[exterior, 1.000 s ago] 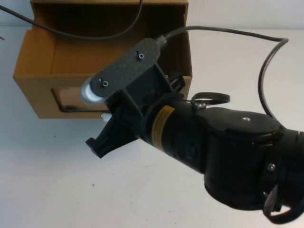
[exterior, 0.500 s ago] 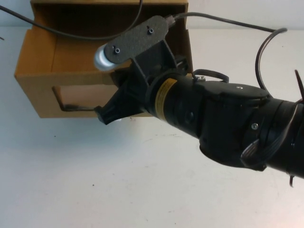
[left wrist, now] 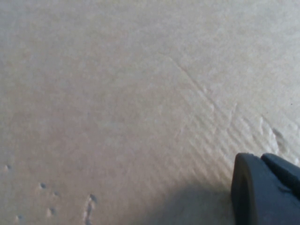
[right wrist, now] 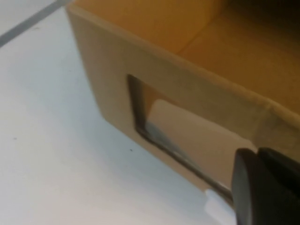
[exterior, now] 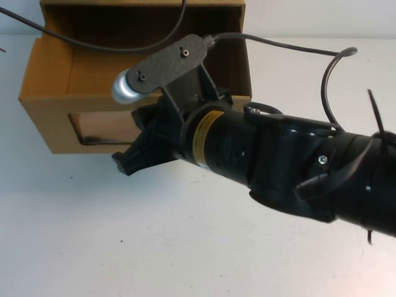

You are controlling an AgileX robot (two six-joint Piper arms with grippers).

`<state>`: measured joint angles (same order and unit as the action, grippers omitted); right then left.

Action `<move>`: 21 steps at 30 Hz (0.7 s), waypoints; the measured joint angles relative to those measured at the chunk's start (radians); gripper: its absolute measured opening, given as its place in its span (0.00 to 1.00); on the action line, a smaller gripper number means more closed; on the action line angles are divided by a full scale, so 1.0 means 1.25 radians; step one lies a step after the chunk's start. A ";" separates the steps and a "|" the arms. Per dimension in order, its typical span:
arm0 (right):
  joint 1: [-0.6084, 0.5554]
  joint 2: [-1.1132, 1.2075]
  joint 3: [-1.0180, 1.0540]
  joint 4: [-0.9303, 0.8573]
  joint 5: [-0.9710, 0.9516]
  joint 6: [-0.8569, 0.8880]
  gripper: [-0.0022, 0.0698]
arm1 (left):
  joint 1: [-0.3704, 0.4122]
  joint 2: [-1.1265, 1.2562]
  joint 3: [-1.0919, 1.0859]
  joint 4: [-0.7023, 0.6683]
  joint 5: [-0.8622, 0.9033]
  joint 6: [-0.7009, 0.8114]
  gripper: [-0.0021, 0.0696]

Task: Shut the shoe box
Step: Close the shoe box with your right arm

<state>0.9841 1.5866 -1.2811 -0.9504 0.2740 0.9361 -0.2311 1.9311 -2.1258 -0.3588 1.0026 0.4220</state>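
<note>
The shoe box [exterior: 55, 124] is brown cardboard and stands at the back left of the white table. Its drawer is pulled out, with the open top showing and a dark window [exterior: 102, 127] in the front panel. My right gripper [exterior: 125, 162] is shut and empty, with its tip at the bottom edge of the front panel, near the window's lower right corner. In the right wrist view the gripper [right wrist: 260, 187] is beside the window [right wrist: 187, 140] and the white pull tab [right wrist: 216, 206]. My left gripper [left wrist: 267, 187] is shut, close against a plain cardboard surface [left wrist: 117, 103]. It does not show in the high view.
A black cable [exterior: 93, 43] runs across the top of the box. Another cable [exterior: 328, 74] loops from the right wrist camera [exterior: 164, 65] over the table's right side. The white table [exterior: 93, 235] lies in front of the box.
My right gripper rose toward the box front, then shifted a little left and down along its bottom edge. The white tab, seen a second ago, is now hidden in the high view.
</note>
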 joint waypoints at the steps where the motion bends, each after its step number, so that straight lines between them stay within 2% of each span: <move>1: -0.007 0.004 -0.001 0.002 0.000 -0.001 0.01 | 0.000 0.000 0.000 0.000 0.000 0.000 0.03; 9: -0.070 0.042 -0.022 0.012 -0.035 -0.003 0.01 | 0.000 0.000 0.000 -0.001 0.000 0.000 0.03; 21: -0.143 0.130 -0.145 0.014 -0.080 -0.003 0.01 | 0.000 0.000 0.000 -0.003 -0.007 0.001 0.03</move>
<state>0.8055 1.7492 -1.4625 -0.9331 0.1737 0.9322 -0.2311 1.9311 -2.1258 -0.3623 0.9936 0.4238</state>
